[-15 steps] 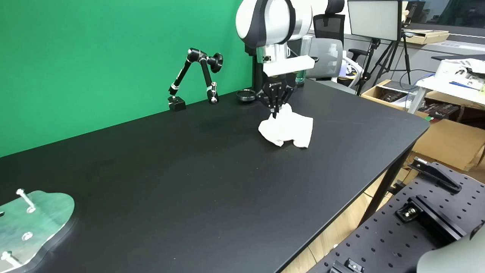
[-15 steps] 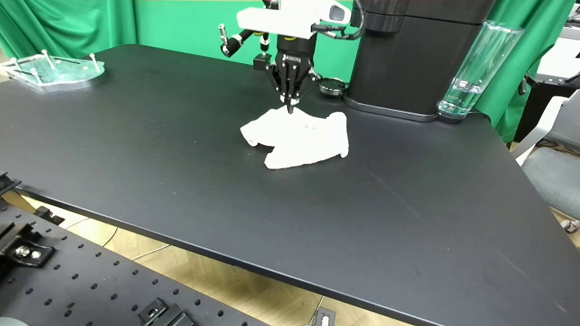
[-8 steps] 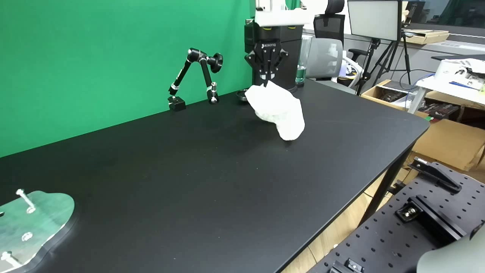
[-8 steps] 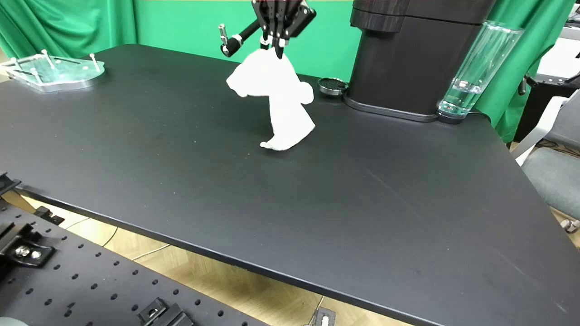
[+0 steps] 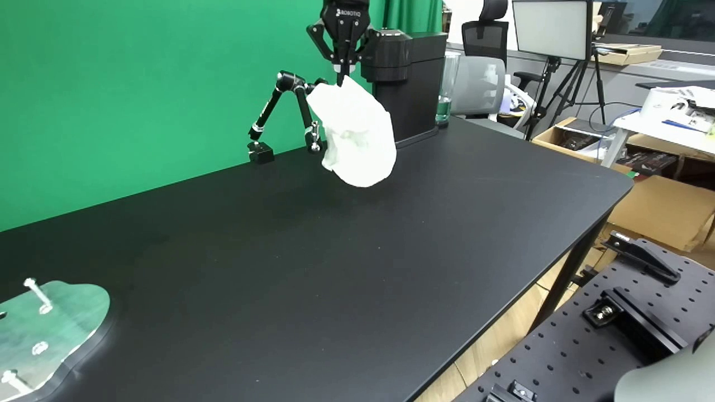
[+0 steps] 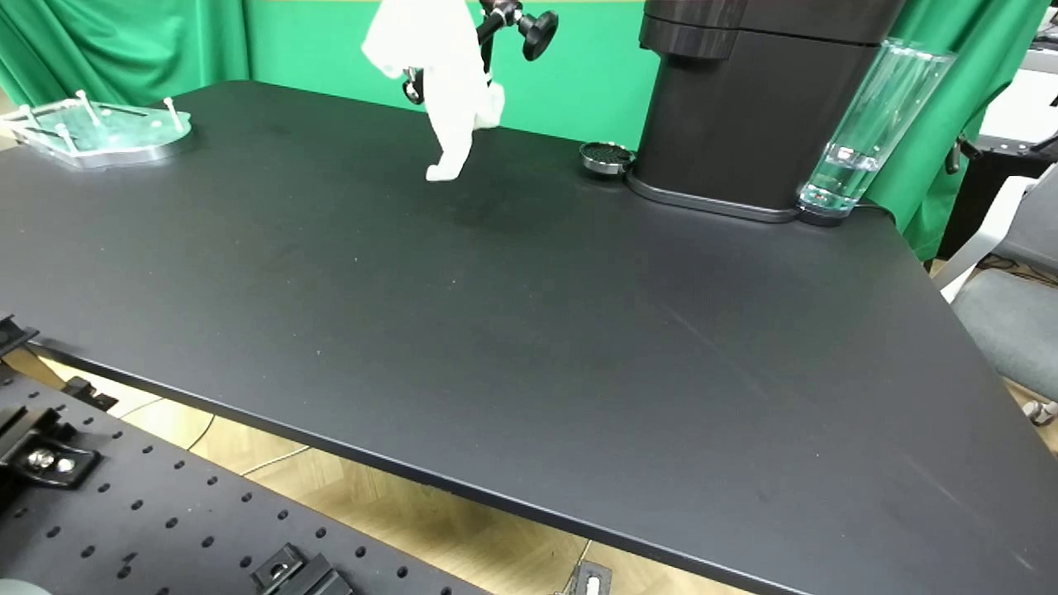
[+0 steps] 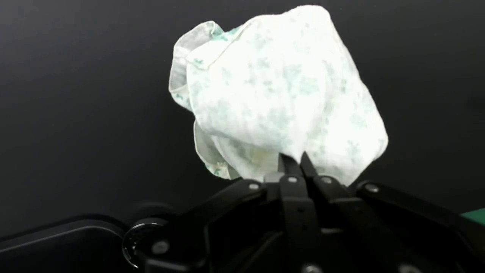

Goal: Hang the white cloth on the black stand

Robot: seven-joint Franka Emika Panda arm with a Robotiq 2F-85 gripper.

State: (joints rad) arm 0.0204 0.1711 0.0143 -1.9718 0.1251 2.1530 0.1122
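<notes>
The white cloth (image 5: 357, 134) with a pale green pattern hangs from my gripper (image 5: 343, 78) in the air above the table. In the wrist view the closed fingertips (image 7: 294, 161) pinch a fold of the cloth (image 7: 273, 91), which drapes down and spreads. In an exterior view the cloth (image 6: 438, 66) hangs at the top edge and the gripper is out of frame. The black stand (image 5: 287, 82), a jointed arm on a small block, is at the back edge, showing mostly right of the cloth there. Elsewhere the cloth partly hides the stand (image 6: 537, 35). Contact between them cannot be told.
A tall black machine (image 6: 769, 107) stands at the back with a clear water cylinder (image 6: 872, 132) beside it. A small round tin (image 6: 606, 159) sits at its foot. A clear green plate with pegs (image 5: 61, 312) lies at the table's far end. A green backdrop (image 5: 139, 84) rises behind.
The cloth has been lifted off the table by my gripper. Gripper and cloth have moved up and left in both exterior views, toward the black stand.
</notes>
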